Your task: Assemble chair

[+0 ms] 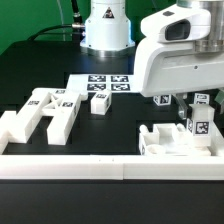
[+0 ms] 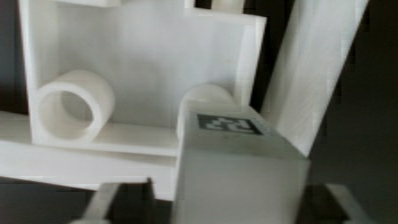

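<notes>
The tool (image 1: pixel 190 108) hangs low over a cluster of white chair pieces (image 1: pixel 165 142) on the black bench (image 1: pixel 120 128), directly above an upright tagged post (image 1: pixel 197 125). Its fingers stand apart on either side of that post, not yet pressing on it, though the white wrist housing (image 1: pixel 175 55) hides much of them. In the wrist view the post (image 2: pixel 231 160) fills the foreground, in front of a panel (image 2: pixel 160 55) with a round hole. Well away from the tool, across the bench, lie the other chair pieces (image 1: pixel 45 112) and a small block (image 1: pixel 100 103). The marker board (image 1: pixel 100 83) lies near that block.
</notes>
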{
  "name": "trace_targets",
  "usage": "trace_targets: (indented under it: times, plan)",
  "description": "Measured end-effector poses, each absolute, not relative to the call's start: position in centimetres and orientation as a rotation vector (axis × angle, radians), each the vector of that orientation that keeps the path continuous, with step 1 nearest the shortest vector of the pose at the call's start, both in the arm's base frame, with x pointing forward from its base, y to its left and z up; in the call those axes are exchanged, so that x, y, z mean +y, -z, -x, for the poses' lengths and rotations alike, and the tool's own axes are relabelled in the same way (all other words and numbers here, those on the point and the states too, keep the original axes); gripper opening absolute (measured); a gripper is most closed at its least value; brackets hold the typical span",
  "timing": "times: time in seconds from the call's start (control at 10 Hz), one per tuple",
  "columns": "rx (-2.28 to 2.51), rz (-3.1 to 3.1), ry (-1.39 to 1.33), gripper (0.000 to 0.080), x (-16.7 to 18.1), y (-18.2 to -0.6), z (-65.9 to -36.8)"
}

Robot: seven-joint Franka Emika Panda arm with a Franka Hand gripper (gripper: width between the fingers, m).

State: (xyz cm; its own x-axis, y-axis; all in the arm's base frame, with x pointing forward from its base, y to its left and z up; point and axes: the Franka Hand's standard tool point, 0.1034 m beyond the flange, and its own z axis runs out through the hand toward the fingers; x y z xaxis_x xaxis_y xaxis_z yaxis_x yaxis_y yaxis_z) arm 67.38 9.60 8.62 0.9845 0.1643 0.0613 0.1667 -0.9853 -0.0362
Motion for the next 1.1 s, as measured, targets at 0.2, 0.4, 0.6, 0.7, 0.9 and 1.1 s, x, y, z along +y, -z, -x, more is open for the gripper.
trace_targets:
  times: [0.2, 0.4, 0.6, 0.7, 0.9, 1.1]
  plan:
    - [-0.258, 3.088, 0.090, 0.0289, 9.60, -8.62, -67.38]
    - [-0.213, 3.090, 0.089, 0.0289, 9.60, -8.62, -67.38]
    - [-0.038, 3.089, 0.084, 0.0289, 9.66, -8.60, -67.35]
    - [0.121, 3.082, 0.078, 0.0289, 9.89, -8.57, -67.29]
    - [0.361, 3.049, 0.069, 0.0291, 9.99, -8.55, -67.28]
    - [0.656, 2.980, 0.058, 0.0291, 10.23, -8.54, -67.30]
